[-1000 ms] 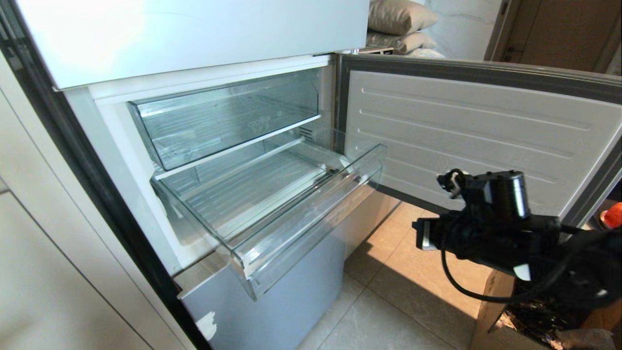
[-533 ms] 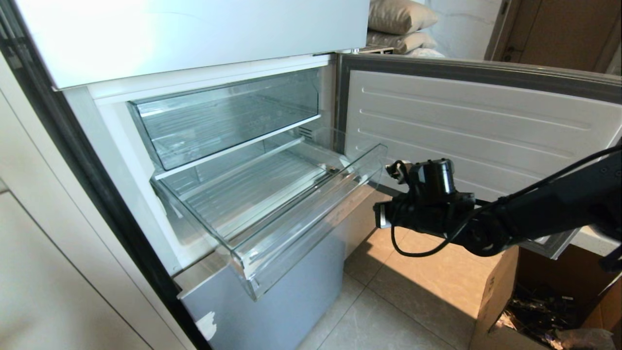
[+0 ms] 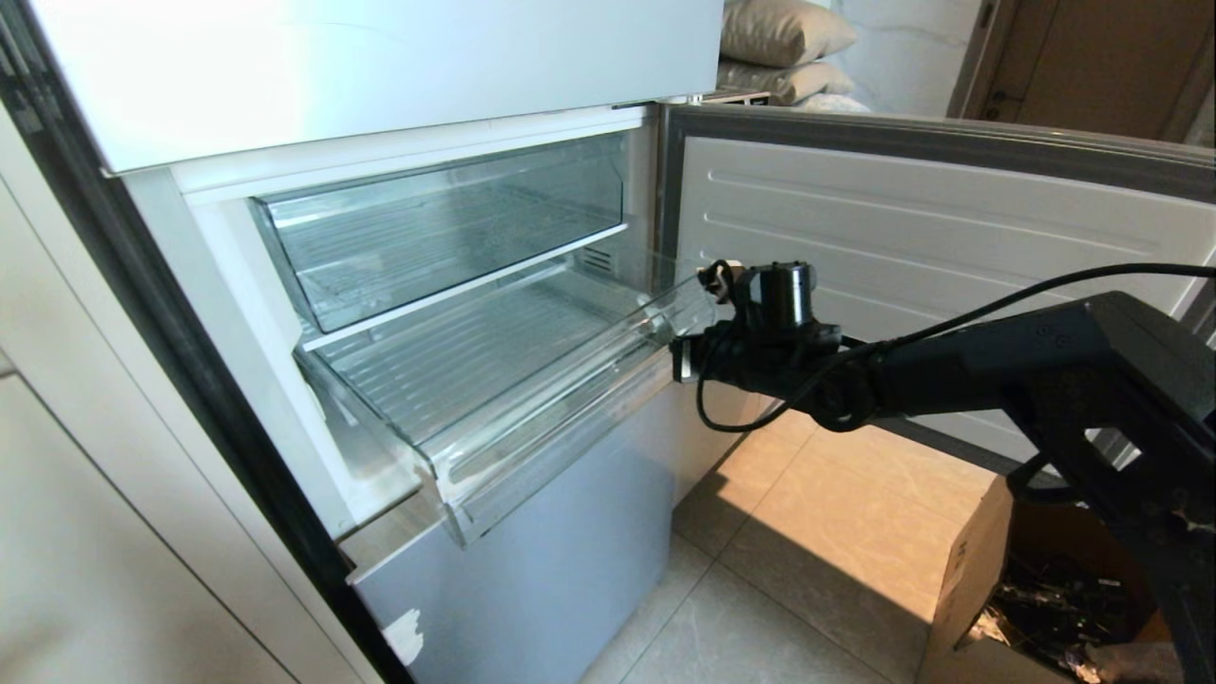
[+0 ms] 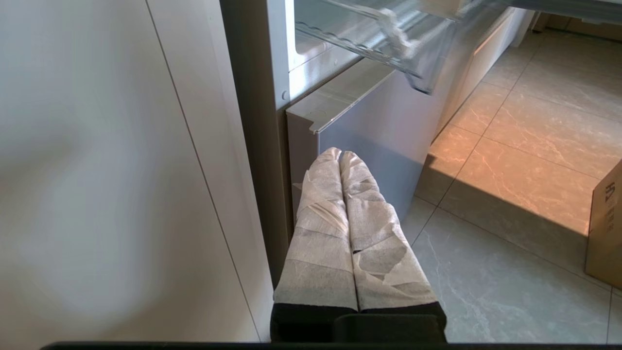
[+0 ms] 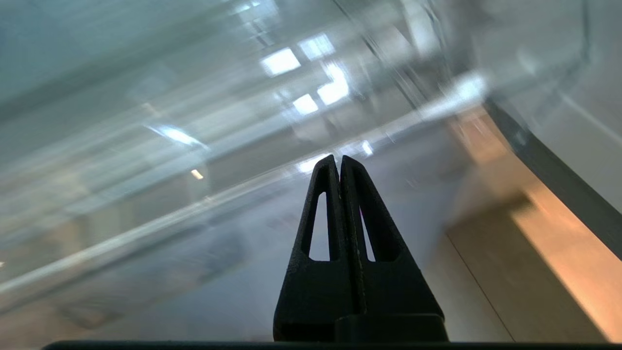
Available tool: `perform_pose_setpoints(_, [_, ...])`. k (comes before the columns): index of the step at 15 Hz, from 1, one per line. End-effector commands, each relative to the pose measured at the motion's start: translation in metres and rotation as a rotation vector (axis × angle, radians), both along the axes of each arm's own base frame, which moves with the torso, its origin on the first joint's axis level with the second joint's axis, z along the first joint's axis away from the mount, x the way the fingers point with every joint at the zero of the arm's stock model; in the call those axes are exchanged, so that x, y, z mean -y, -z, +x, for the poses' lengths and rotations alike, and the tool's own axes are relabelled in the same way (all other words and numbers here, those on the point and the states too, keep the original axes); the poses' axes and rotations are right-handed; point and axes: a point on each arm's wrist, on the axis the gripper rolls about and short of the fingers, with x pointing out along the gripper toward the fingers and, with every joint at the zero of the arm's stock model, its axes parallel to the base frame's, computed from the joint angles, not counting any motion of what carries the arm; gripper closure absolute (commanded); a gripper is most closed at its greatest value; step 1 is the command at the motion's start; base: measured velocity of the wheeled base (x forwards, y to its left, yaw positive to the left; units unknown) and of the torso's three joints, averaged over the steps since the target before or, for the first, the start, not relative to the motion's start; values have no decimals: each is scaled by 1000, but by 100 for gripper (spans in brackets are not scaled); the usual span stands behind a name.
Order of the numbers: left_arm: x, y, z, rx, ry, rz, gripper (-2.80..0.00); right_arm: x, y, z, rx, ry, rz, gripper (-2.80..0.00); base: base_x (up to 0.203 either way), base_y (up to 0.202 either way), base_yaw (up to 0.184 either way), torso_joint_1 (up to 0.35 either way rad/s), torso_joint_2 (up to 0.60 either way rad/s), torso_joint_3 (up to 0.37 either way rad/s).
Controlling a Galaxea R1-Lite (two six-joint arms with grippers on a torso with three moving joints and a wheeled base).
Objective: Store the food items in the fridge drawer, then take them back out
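**Right gripper at the drawer's front lip, fingers pressed together**

Your fridge drawer (image 3: 532,399) stands pulled partway out of the open fridge, below a second clear drawer (image 3: 446,228) that sits pushed in. Its ribbed floor shows bare; you will find no food item in any view. Your right gripper (image 3: 676,361) is at the right end of the drawer's stepped front lip, touching it or just short of it, with the arm reaching in level from the right. In the right wrist view its black fingers (image 5: 335,214) are pressed together with nothing between them, the blurred clear plastic close ahead. Behind the arm stands the open fridge door (image 3: 950,237). Your left gripper (image 4: 340,155) hangs low beside the fridge's lower front, over the tiled floor (image 4: 510,233), its wrapped fingers also closed and empty. A cardboard box (image 3: 969,579) sits at lower right.
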Motion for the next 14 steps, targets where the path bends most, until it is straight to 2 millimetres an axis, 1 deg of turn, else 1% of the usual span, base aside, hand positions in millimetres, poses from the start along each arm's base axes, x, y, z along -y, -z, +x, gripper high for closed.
perform_pose_setpoints(1, [0, 0, 0, -1, 0, 0, 0, -16, 7, 9, 18, -18, 26, 0, 0, 0, 0, 0, 0, 0])
perform_pose_setpoints(3, [0, 0, 0, -1, 0, 0, 0, -35, -2, 7, 32, -36, 134, 0, 0, 0, 0, 0, 0, 0])
perform_pose_setpoints(4, [0, 0, 0, -1, 0, -1, 0, -40, -4, 4, 43, -40, 173, 0, 0, 0, 0, 0, 0, 0])
perform_pose_setpoints(5, [0, 0, 0, -1, 0, -1, 0, -42, -4, 0, 41, -38, 189, 0, 0, 0, 0, 0, 0, 0])
perform_pose_setpoints(7, [0, 0, 0, -1, 0, 0, 0, -41, -1, -17, 15, -34, 181, 0, 0, 0, 0, 0, 0, 0])
perform_pose_setpoints(9, [0, 0, 0, -1, 0, 0, 0, -36, -6, -38, 7, -18, 173, 0, 0, 0, 0, 0, 0, 0])
perform_pose_setpoints(11, [0, 0, 0, -1, 0, 0, 0, -30, -23, -65, 22, -20, 177, 0, 0, 0, 0, 0, 0, 0])
perform_pose_setpoints(13, [0, 0, 0, -1, 0, 0, 0, -19, -42, -99, 27, -37, 176, 0, 0, 0, 0, 0, 0, 0])
perform_pose_setpoints(14, [0, 0, 0, -1, 0, 0, 0, -8, -56, -121, 37, -46, 179, 0, 0, 0, 0, 0, 0, 0])
